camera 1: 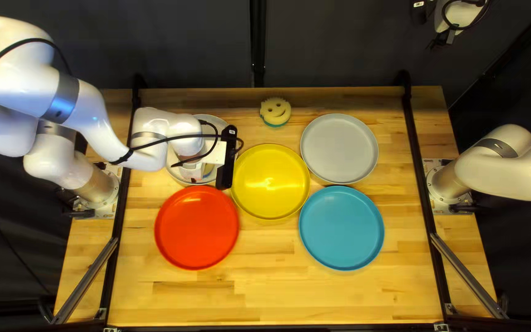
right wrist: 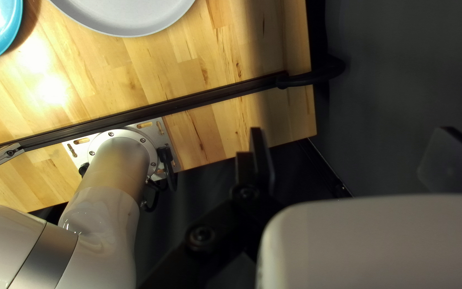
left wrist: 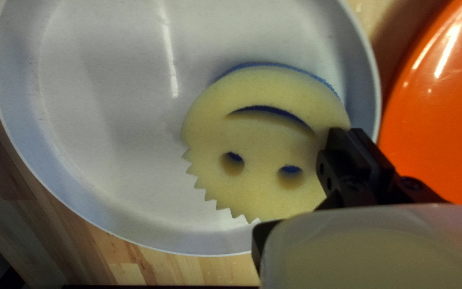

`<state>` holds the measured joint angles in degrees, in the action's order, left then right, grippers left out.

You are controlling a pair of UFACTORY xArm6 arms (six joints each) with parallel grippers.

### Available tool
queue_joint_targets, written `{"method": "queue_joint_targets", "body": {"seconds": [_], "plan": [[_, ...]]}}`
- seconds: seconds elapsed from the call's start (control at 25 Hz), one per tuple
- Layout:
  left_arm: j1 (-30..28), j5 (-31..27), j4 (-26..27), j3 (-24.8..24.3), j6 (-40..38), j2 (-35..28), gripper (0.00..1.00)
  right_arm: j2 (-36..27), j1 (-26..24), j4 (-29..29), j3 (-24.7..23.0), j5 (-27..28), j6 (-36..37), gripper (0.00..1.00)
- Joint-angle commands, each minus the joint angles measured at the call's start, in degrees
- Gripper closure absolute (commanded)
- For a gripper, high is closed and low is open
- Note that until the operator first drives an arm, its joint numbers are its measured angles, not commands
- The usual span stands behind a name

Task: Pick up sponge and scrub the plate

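left hand [left wrist: 301, 182] clamps the sponge [left wrist: 263, 139], blue layer [left wrist: 266, 65] facing the plate [left wrist: 108, 134] beneath, likely for scrubbing; right hand [right wrist: 351, 134] spread apart.

One overhead, two wrist views.

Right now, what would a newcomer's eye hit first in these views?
The glossy red round plate, yellow round plate and blue round plate, spread across the wooden table. Then the blue-backed yellow smiley sponge at the white round plate, its edge held in my left gripper. Its green-backed lookalike lies near the table's far edge.
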<state>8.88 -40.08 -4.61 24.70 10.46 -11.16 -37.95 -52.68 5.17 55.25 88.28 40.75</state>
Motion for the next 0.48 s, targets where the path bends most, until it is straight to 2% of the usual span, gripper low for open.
{"method": "queue_joint_targets", "body": {"seconds": [0.04, 0.24, 0.48], "plan": [[2.76, -0.66, 0.75, 0.47, 3.20, 0.22, 1.00, 0.00, 0.00, 0.00, 0.00, 0.00, 0.00, 0.00], [6.60, -0.93, 1.47, -0.10, 7.09, -0.10, 1.00, 0.00, 0.00, 0.00, 0.00, 0.00, 0.00, 0.00], [9.66, 0.80, 2.82, -3.00, 10.12, -1.19, 1.00, 0.00, 0.00, 0.00, 0.00, 0.00, 0.00, 0.00]]}}
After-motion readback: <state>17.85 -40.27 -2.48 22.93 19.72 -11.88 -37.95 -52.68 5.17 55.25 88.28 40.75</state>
